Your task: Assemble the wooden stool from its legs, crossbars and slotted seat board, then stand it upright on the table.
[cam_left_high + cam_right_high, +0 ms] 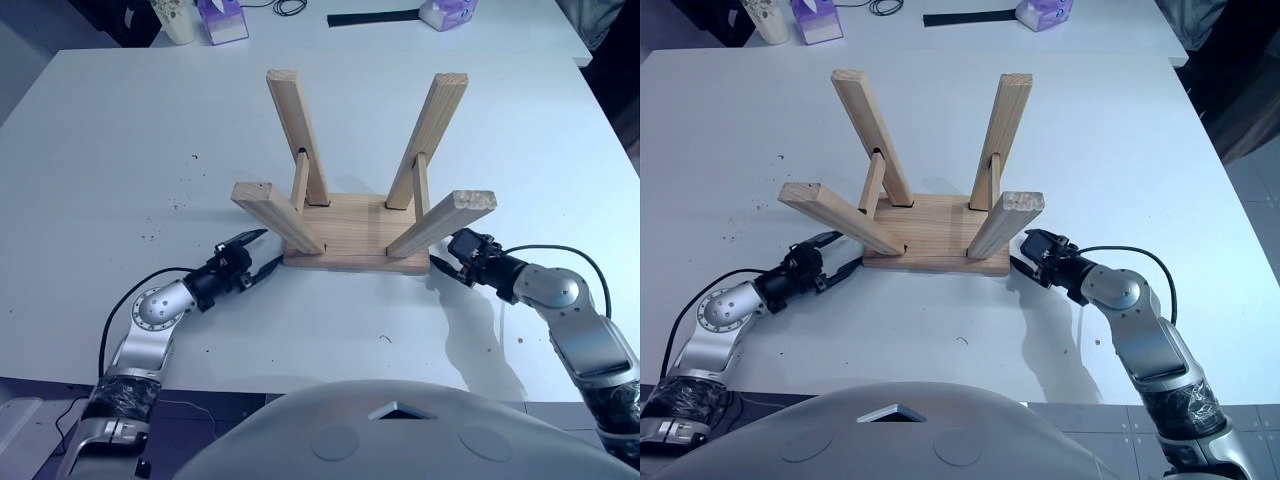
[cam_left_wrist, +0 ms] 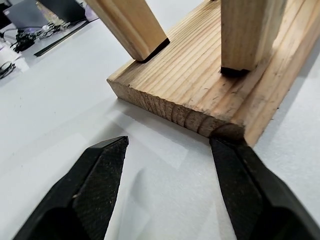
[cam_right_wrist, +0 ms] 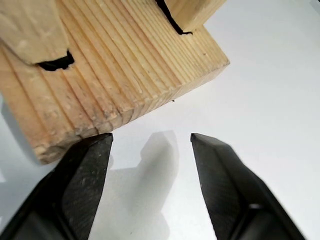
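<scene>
Assembly stage, inverted stool [image 1: 350, 190]. The slotted seat board [image 1: 355, 238] lay flat on the desk [image 1: 120, 150], and all four legs [image 1: 297, 130] rose from the seat board's slots, splayed outward. Two thinner crossbars [image 1: 299, 180] ran beside the legs at either end of the seat board; whether their joints were fully seated could not be told. The left tool [image 2: 170, 145] hovered just above the desk at the seat board's near left corner, released, jaws spread wide, with one finger [image 2: 240, 175] touching that corner and the other standing clear of the wood. The right tool [image 3: 150, 137] lay at the seat board's near right corner, likewise released, one finger [image 3: 85, 165] just against the seat board's edge, nothing gripped. Judged from this arrangement, the joining of parts appeared complete or nearly so. What was left was the closing step: grasping the seat board at both corners, turning the stool over, and setting it on its legs. The splayed legs would likely make that turn awkward.
</scene>
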You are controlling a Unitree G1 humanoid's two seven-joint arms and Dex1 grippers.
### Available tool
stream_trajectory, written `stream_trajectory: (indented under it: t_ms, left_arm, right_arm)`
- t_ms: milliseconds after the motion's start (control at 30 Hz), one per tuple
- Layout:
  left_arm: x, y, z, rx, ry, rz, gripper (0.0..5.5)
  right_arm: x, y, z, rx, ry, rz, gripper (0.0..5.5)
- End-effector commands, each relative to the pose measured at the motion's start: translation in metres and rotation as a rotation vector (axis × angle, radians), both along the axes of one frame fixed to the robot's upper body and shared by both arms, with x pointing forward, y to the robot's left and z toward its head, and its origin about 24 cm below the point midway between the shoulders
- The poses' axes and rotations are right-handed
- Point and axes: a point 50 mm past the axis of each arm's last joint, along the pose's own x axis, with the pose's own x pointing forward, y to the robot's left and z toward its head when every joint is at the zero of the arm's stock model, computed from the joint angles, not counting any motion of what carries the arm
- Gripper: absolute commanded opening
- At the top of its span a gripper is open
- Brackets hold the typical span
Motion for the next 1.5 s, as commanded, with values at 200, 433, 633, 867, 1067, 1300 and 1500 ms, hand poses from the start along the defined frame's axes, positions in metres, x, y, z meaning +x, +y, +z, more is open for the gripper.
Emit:
stream_trajectory:
  t_ms: [200, 433, 633, 867, 1067, 1300, 1500]
  left_arm:
    - [-0.020, -0.013, -0.011, 0.011, 0.071, -0.008, 3.03]
    - [-0.021, -0.023, -0.002, -0.060, 0.078, -0.027, 3.03]
    - [-0.024, -0.030, 0.031, -0.172, 0.069, -0.070, 3.03]
    - [-0.045, -0.039, 0.077, -0.274, 0.128, -0.172, 3.03]
    - [-0.055, -0.045, 0.087, -0.282, 0.173, -0.199, 3.03]
    - [-0.053, -0.037, 0.122, -0.393, 0.208, -0.239, 3.03]
    - [-0.040, -0.024, 0.145, -0.428, 0.239, -0.267, 3.03]
  right_arm:
    - [-0.013, 0.005, -0.004, 0.001, 0.045, 0.035, 2.88]
    - [-0.020, 0.013, 0.001, 0.022, 0.058, 0.093, 2.88]
    - [-0.025, 0.013, 0.014, 0.029, 0.063, 0.158, 2.88]
    - [-0.034, 0.007, 0.056, 0.099, 0.061, 0.236, 2.88]
    - [-0.029, -0.001, 0.084, 0.091, 0.028, 0.281, 2.88]
    - [-0.035, -0.002, 0.104, 0.125, 0.039, 0.373, 2.88]
    - [-0.029, -0.003, 0.119, 0.183, 0.000, 0.368, 2.88]
